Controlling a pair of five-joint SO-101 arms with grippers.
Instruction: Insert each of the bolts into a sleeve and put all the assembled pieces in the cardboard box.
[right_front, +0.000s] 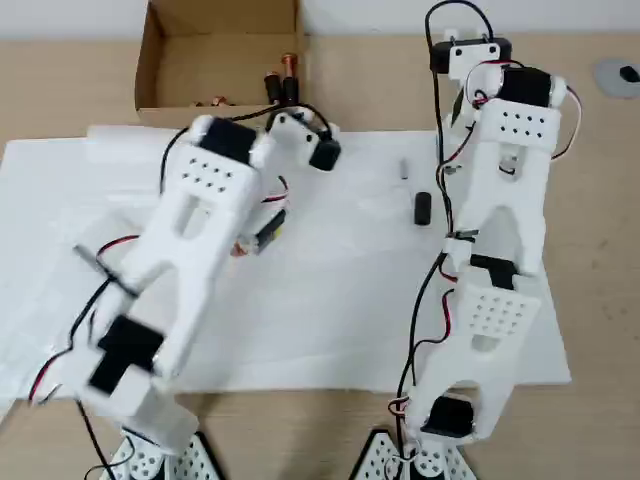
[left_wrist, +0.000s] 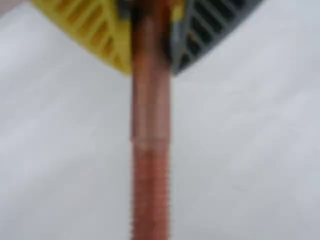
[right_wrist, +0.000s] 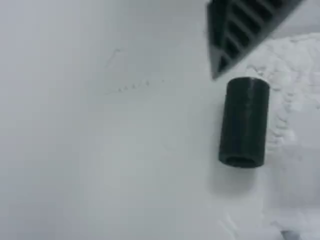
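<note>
My left gripper is shut on a copper bolt, pinched between a yellow finger and a black one, over the white sheet. From above, this gripper hangs mid-table. A black sleeve lies on its side on the sheet, apart from the right gripper's black finger, with nothing held; the sleeve rests just beside that gripper. The cardboard box at the back left holds assembled pieces.
A small grey pin lies on the sheet behind the sleeve. More copper parts sit on the box floor. A grey disc rests on the wooden table at the far right. The sheet's front middle is bare.
</note>
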